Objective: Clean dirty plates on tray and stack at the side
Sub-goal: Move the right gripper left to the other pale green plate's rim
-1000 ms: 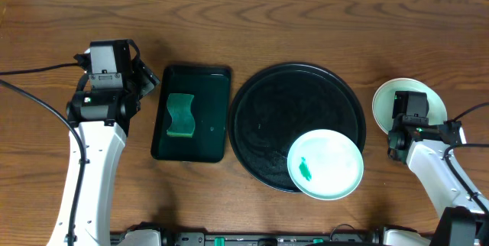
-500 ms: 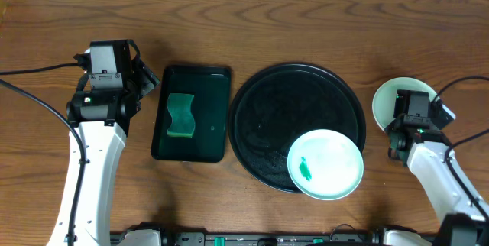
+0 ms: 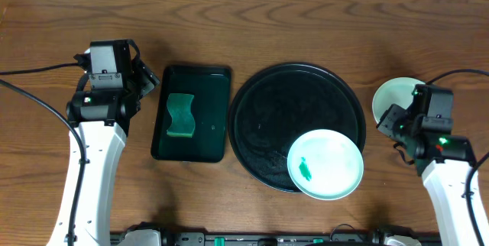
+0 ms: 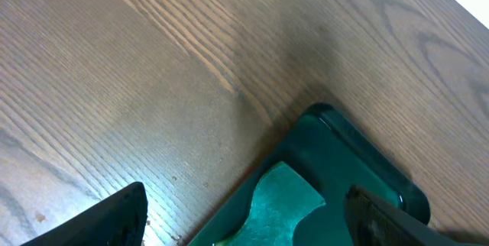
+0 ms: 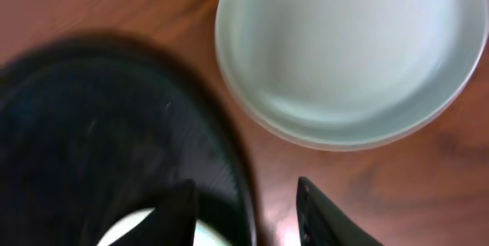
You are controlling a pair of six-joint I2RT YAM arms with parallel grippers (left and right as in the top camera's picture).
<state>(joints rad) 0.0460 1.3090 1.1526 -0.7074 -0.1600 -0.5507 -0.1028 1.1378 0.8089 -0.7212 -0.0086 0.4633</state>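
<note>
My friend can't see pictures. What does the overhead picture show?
A pale round plate with a green smear sits on a round black tray, overhanging its rim. Left, a green sponge lies in a rectangular black tray; right, another pale plate.

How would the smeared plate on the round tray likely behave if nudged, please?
The plate looks rigid and shallow, so it should slide rather than bend or roll. It overlaps the tray rim at the lower right, so it may rock or tip. Its smooth surface probably makes it slippery to pinch.

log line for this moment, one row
left pincer open, near sponge | right pincer open, empty | smeared plate on tray edge | mint plate beside tray
</note>
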